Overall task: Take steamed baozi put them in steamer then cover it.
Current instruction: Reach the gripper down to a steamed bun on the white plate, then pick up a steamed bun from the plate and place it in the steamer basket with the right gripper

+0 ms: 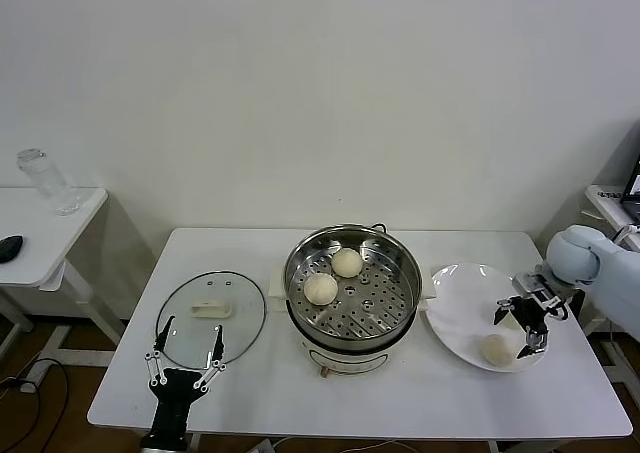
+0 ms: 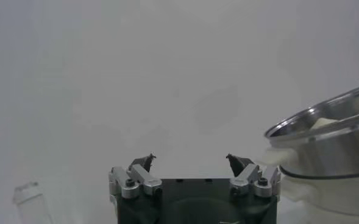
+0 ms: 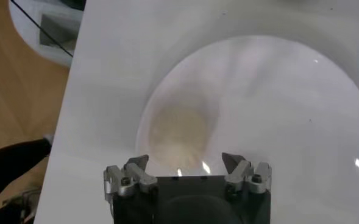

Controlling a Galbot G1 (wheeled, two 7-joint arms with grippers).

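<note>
- Left hand [image 1: 186, 356] sat at the bench's front-left corner, fingers spread wide, holding nothing; its tips overlapped the near rim of the cover in head view.
- Left wrist view: same hand [image 2: 191, 163] wide open with only bare wall between the tips, steamer [image 2: 325, 131] off to one side.
- Cover [image 1: 211, 316] lay flat on the bench [image 1: 400, 393] at the front-left, just beside the steamer, cream handle [image 1: 211, 310] facing up.
- Right hand [image 1: 528, 323] hung over the white plate [image 1: 462, 318] near the bench's right edge, fingers apart, gripping nothing.
- One baozi [image 1: 496, 349] rested on the near part of the plate, just beside the right hand's tips; couldn't tell whether they touched.
- Right wrist view: hand [image 3: 186, 163] open above the plate [image 3: 289, 122], that baozi [image 3: 178, 133] lying just ahead of the gap between the fingers.
- Steamer [image 1: 352, 283] stood mid-bench on its white base [image 1: 345, 358], uncovered, between cover and plate.
- Two baozi in the basket: one [image 1: 320, 288] on the left side of the perforated floor, another [image 1: 347, 262] toward the back, close together.
- Side table [image 1: 40, 228] stood well apart beyond the bench's left edge, carrying a clear jar [image 1: 45, 181] and a dark object [image 1: 10, 247].
</note>
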